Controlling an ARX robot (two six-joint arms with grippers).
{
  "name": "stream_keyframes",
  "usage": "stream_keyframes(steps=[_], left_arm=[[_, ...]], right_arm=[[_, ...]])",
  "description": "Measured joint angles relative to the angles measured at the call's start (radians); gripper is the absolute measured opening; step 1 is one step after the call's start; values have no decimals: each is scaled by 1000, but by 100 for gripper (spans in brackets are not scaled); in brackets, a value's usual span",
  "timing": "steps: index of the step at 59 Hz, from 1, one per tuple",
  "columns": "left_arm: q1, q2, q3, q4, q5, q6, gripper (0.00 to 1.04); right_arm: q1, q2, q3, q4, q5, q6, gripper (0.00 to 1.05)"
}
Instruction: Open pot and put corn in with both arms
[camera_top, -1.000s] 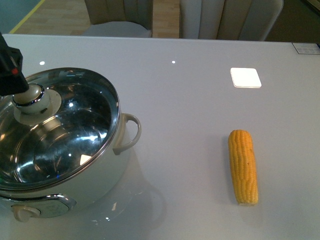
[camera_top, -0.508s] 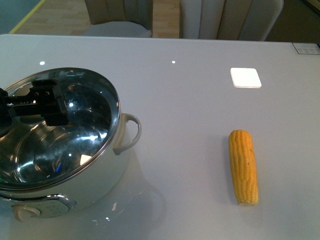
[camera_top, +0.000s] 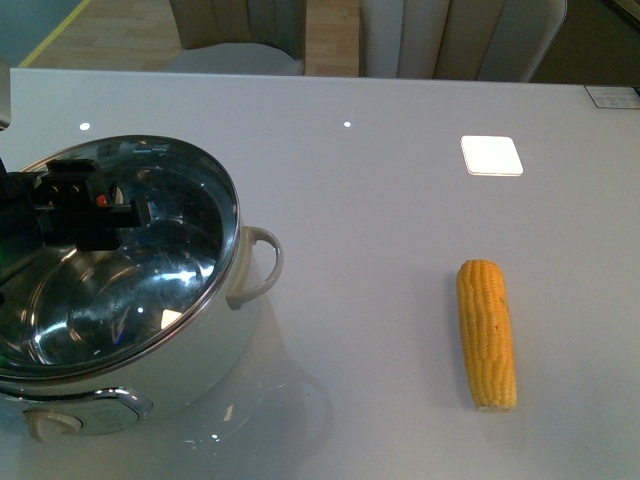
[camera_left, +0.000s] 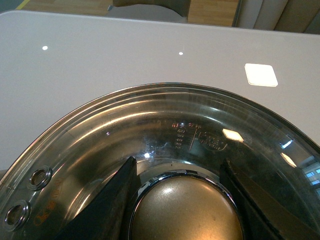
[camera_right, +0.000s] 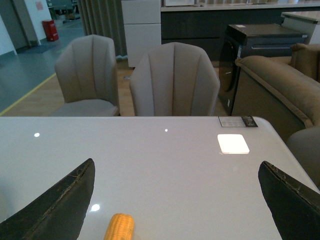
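Observation:
The white pot (camera_top: 215, 345) stands at the table's front left with its glass lid (camera_top: 175, 255) on it. My left gripper (camera_top: 85, 205) reaches over the lid and hides the lid knob in the front view. In the left wrist view the left gripper (camera_left: 179, 167) is shut on the rounded lid knob (camera_left: 185, 210), with one black finger on each side. The yellow corn (camera_top: 487, 332) lies on the table to the right, well apart from the pot. My right gripper (camera_right: 175, 163) is open above the table, with the corn's tip (camera_right: 120, 227) low between its fingers.
The pot's white loop handle (camera_top: 262, 262) points toward the corn. A bright square light reflection (camera_top: 491, 155) lies on the glossy white table (camera_top: 380, 230). A small label (camera_top: 612, 96) sits at the far right corner. Chairs (camera_right: 172, 82) stand behind the far edge.
My left gripper has moved from the lid's far left edge in over the lid, and it now covers the knob that showed before. The lid, the pot and the corn have not moved.

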Motion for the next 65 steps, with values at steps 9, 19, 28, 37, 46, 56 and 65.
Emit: stream_keyframes(steps=[9, 19, 28, 37, 46, 56, 65], left_arm=[[-1, -14, 0, -12, -6, 6, 43], [8, -111, 0, -105, -6, 20, 43], [42, -256, 0, -189, 4, 34, 43], [113, -382, 0, -253, 48, 48, 43], [259, -480, 0, -283, 133, 68, 43], [459, -494, 0, -254, 224, 103, 43], [703, -394, -6, -129, 323, 154, 43]], right_arm=[[0, 0, 0, 0, 0, 0, 96], [0, 0, 0, 0, 0, 0, 96], [0, 0, 0, 0, 0, 0, 96], [0, 0, 0, 0, 0, 0, 96], [0, 0, 0, 0, 0, 0, 96], [0, 0, 0, 0, 0, 0, 96], [0, 0, 0, 0, 0, 0, 96]])
